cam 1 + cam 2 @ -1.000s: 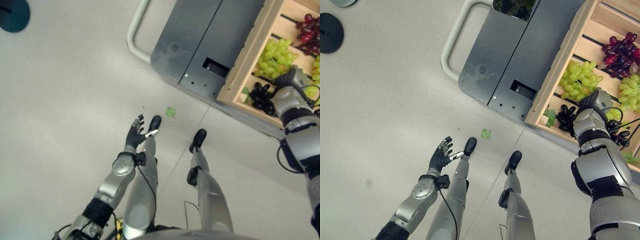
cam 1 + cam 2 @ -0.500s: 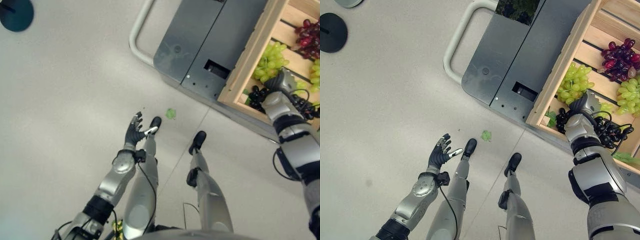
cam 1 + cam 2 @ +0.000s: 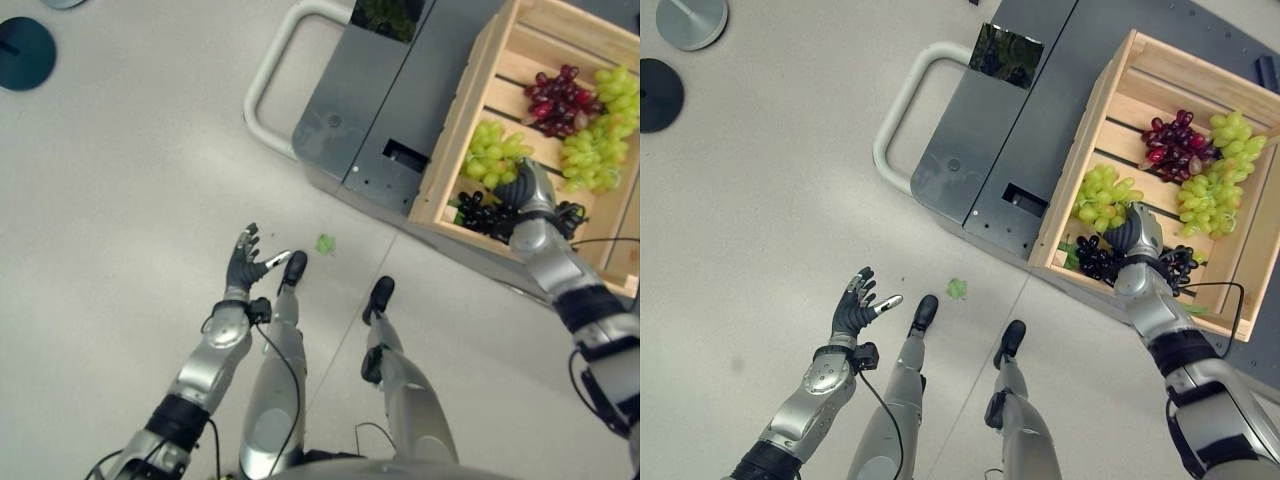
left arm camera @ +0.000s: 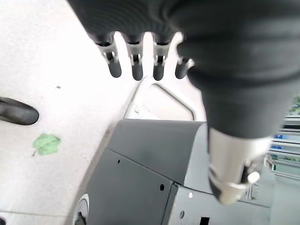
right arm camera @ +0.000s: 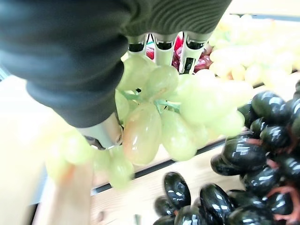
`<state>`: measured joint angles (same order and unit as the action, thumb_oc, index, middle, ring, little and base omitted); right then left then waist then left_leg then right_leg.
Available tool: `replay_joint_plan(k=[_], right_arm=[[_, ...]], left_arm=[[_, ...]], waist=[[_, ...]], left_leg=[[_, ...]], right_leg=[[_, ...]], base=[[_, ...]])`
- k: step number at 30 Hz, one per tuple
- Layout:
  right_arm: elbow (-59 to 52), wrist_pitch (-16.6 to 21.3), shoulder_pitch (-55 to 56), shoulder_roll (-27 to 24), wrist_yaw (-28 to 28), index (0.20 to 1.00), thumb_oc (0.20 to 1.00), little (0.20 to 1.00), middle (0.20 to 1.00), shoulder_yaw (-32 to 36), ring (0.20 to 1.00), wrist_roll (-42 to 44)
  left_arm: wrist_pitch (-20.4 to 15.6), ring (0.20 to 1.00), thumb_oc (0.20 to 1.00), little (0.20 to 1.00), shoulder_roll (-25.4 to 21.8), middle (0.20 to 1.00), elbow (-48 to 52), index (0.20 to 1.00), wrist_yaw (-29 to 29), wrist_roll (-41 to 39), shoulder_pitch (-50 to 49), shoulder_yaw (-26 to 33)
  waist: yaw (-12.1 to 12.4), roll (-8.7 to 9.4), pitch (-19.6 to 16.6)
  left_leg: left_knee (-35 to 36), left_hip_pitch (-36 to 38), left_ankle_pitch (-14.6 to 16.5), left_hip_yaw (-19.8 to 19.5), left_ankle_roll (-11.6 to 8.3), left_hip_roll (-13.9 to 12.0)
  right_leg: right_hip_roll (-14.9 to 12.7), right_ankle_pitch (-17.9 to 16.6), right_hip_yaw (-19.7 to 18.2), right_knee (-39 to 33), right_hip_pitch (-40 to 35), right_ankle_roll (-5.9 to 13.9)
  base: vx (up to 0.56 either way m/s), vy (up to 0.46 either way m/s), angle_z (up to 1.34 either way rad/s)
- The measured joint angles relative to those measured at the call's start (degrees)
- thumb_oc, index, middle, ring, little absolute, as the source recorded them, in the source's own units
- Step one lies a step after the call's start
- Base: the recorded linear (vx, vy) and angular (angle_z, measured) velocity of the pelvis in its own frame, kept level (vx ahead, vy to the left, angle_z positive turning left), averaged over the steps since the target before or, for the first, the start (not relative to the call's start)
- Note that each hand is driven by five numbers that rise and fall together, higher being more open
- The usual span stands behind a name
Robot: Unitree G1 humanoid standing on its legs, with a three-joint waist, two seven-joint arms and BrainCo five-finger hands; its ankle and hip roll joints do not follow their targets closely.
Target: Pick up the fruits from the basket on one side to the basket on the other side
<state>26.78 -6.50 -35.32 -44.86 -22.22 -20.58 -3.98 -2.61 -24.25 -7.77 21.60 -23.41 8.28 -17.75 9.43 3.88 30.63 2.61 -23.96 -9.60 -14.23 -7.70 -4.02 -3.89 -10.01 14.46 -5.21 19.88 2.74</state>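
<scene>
Left arm [image 3: 213,348] and right arm [image 3: 562,285]: rounded silver-grey shells, broken by dark bands at the joints. Left hand [image 3: 243,263] and right hand [image 3: 1127,235]: the back and the wrist lie under a dark ribbed cover [image 4: 225,61], matt and finely grooved. Fingers [image 4: 136,63]: silver stems with small bright fittings and rounded dark tips. Thumb [image 4: 233,164]: a thick silver cylinder, set apart from the row.
</scene>
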Motion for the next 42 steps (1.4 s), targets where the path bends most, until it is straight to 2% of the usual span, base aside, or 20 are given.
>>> replay_joint_plan(k=[3,5,9,11,12,17,20,21,23,26,28,30,33,35,36,37,39,40,42], right_arm=[[-4.2,1.4,1.1,-2.0,1.9,0.200,0.200,0.200,0.200,0.0,0.200,0.1],[-7.2,1.9,1.9,-5.5,4.1,0.200,0.200,0.200,0.200,0.1,0.200,0.3],[-10.4,3.9,2.0,-15.5,7.4,0.200,0.200,0.200,0.200,0.7,0.200,2.5],[-10.6,4.1,2.0,-18.1,7.9,0.200,0.200,0.200,0.200,0.8,0.200,3.1],[-10.7,4.1,1.9,-21.0,9.0,0.200,0.200,0.200,0.200,1.0,0.200,3.8],[-13.2,4.1,1.8,-29.3,13.3,0.200,0.200,0.200,0.200,1.9,0.200,5.3],[-19.1,4.5,1.1,-36.9,16.8,0.200,0.200,0.200,0.200,1.8,0.200,5.9],[-19.7,4.8,0.6,-37.5,17.3,0.200,0.200,0.200,0.200,1.8,0.200,6.0],[-21.2,5.2,-2.3,-39.6,19.2,0.200,0.200,0.200,0.200,0.0,0.200,6.9],[-25.2,5.5,-10.2,-44.1,22.9,0.200,0.200,0.200,0.200,-7.5,0.200,6.9],[-26.8,6.0,-13.7,-44.1,23.9,0.200,0.200,0.200,0.200,-10.4,0.200,6.9],[-29.2,6.2,-19.1,-44.4,25.7,0.200,0.200,0.200,0.200,-15.0,0.200,6.9],[-28.8,6.2,-31.5,-43.2,27.5,0.200,0.200,0.200,0.200,-26.6,0.200,6.9],[-28.9,6.2,-34.3,-42.8,27.9,0.200,0.200,0.200,0.200,-29.1,0.200,6.9],[-26.9,5.9,-41.7,-40.7,28.6,0.200,0.200,0.200,0.200,-36.9,0.200,6.9],[-25.6,5.6,-44.3,-38.6,29.5,0.200,0.200,0.200,0.200,-39.4,0.200,6.8],[-25.0,5.1,-45.8,-35.6,30.1,0.200,0.200,0.200,0.200,-41.8,0.200,6.7],[-22.6,4.8,-47.1,-31.7,30.7,0.200,0.200,0.200,0.200,-44.1,0.200,6.2],[-20.9,4.5,-47.1,-27.1,31.4,0.200,0.200,0.200,0.200,-45.8,0.200,5.5]], left_arm=[[0.0,1.000,1.000,1.000,-1.0,1.000,0.8,1.000,-0.7,0.0,-1.5,1.9],[0.1,1.000,1.000,1.000,-2.2,1.000,1.4,1.000,-1.5,-0.5,-2.1,3.1],[0.0,1.000,1.000,1.000,-3.7,1.000,2.4,1.000,-2.8,-1.1,-3.9,4.8],[0.1,1.000,1.000,1.000,-3.8,1.000,2.4,1.000,-3.2,-1.1,-4.2,5.5],[0.1,1.000,1.000,1.000,-4.3,1.000,2.5,1.000,-3.7,-1.1,-4.5,5.6],[0.2,1.000,1.000,1.000,-5.7,1.000,4.2,1.000,-5.4,-1.1,-6.1,6.3],[0.3,1.000,1.000,1.000,-8.2,1.000,5.8,1.000,-7.0,-1.0,-8.2,9.7],[0.3,1.000,1.000,1.000,-8.6,1.000,6.2,1.000,-7.2,-1.0,-8.4,10.2],[0.7,1.000,1.000,1.000,-9.6,1.000,6.6,1.000,-8.5,-0.9,-7.9,10.5],[1.0,1.000,1.000,1.000,-11.2,1.000,7.1,1.000,-10.6,-0.9,-6.7,10.6],[1.1,1.000,1.000,1.000,-12.2,1.000,8.0,1.000,-11.1,-0.7,-6.2,10.9],[1.2,1.000,1.000,1.000,-14.6,1.000,8.6,1.000,-12.4,0.2,-4.2,11.1],[2.1,1.000,1.000,1.000,-18.4,1.000,9.1,1.000,-13.9,0.3,-0.3,9.6],[2.1,1.000,1.000,1.000,-19.5,1.000,9.2,1.000,-14.3,0.4,1.5,9.2],[2.7,1.000,1.000,1.000,-21.3,1.000,8.9,1.000,-14.4,1.9,3.7,7.5],[2.8,1.000,1.000,1.000,-21.7,1.000,9.2,1.000,-15.0,3.1,6.6,6.1],[2.8,1.000,1.000,1.000,-21.7,1.000,9.2,1.000,-15.0,4.4,9.1,3.9],[3.2,1.000,1.000,1.000,-21.6,1.000,8.6,1.000,-14.8,4.8,11.4,1.5],[3.0,1.000,1.000,1.000,-20.0,1.000,8.5,1.000,-14.8,5.2,14.8,-1.5]], waist=[[-0.2,1.35,0.1],[-0.3,2.20,0.3],[-0.5,2.99,0.2],[-0.9,3.62,0.1],[-0.6,4.20,0.1],[-0.9,4.63,-0.2],[-2.4,5.04,-0.4],[-2.6,5.33,-0.6],[-3.0,5.79,-0.9],[-3.2,6.54,-1.4],[-3.6,7.35,-2.0],[-3.8,9.00,-3.2],[-3.7,10.02,-4.3],[-3.7,10.36,-5.1],[-3.9,10.56,-5.7],[-3.7,10.64,-6.3],[-3.8,10.54,-8.1],[-3.8,10.54,-9.0],[-3.8,10.39,-11.1]], left_leg=[[0.1,1.5,0.1,0.6,0.11,0.0],[0.2,2.7,0.2,1.3,0.23,-0.1],[0.7,6.0,0.4,1.9,0.54,0.0],[0.7,6.4,0.5,2.0,0.53,0.0],[0.6,6.4,0.5,2.3,0.56,0.0],[0.6,6.9,0.8,3.1,0.86,0.1],[0.7,8.2,1.3,3.2,1.03,0.2],[0.7,8.4,1.4,3.3,1.02,0.2],[0.7,9.1,1.6,3.6,1.11,0.2],[0.6,10.6,2.1,4.8,1.19,0.2],[0.6,11.2,2.3,4.9,1.12,0.1],[0.5,11.9,2.5,5.1,1.04,0.1],[0.5,13.2,2.6,5.1,1.02,0.1],[0.5,13.3,2.7,5.2,0.99,0.2],[0.4,13.7,2.6,5.3,1.11,0.4],[0.5,14.5,2.6,5.4,1.18,0.5],[0.6,14.7,2.8,5.5,1.32,0.7],[0.6,15.3,2.8,5.7,1.46,0.8],[0.6,15.5,2.9,5.7,1.57,0.9]], right_leg=[[0.0,0.0,-0.6,0.0,-1.1,0.01],[0.0,0.0,-1.5,0.0,-2.0,0.01],[-0.2,0.2,-1.9,0.0,-4.7,0.30],[-0.3,0.3,-2.1,0.0,-5.0,0.34],[-0.3,0.2,-2.3,0.0,-4.9,0.34],[-0.4,0.2,-3.0,0.0,-5.0,0.35],[-0.4,0.4,-3.1,0.0,-6.2,0.53],[-0.4,0.4,-3.2,0.0,-6.2,0.54],[-0.4,0.2,-3.3,0.0,-6.7,0.37],[-0.4,0.2,-4.4,0.0,-7.7,0.37],[-0.4,0.3,-4.5,0.0,-8.2,0.41],[-0.4,0.6,-4.7,0.0,-8.9,0.53],[-0.5,0.6,-4.7,0.0,-10.0,0.53],[-0.7,0.6,-4.7,0.0,-10.2,0.53],[-0.9,0.6,-4.6,0.0,-10.7,0.52],[-1.1,0.6,-4.6,0.0,-11.5,0.53],[-1.3,0.8,-4.6,0.0,-11.6,0.78],[-1.4,0.8,-4.7,0.0,-12.2,0.78],[-1.6,1.0,-4.6,0.0,-12.4,0.98]], base=[[0.02,0.010,-0.10],[0.04,0.011,-0.13],[0.05,0.003,-0.06],[0.03,0.008,-0.04],[0.03,0.012,-0.05],[0.03,0.014,-0.07],[0.04,0.013,-0.04],[0.03,0.010,-0.07],[0.04,0.005,-0.11],[0.03,-0.001,-0.15],[0.04,-0.003,-0.08],[0.04,0.007,-0.04],[0.01,0.004,-0.01],[0.00,0.000,0.00],[0.03,0.002,0.02],[0.02,0.000,0.04],[0.01,0.000,0.02],[0.00,0.000,0.00],[0.00,0.000,0.00]])
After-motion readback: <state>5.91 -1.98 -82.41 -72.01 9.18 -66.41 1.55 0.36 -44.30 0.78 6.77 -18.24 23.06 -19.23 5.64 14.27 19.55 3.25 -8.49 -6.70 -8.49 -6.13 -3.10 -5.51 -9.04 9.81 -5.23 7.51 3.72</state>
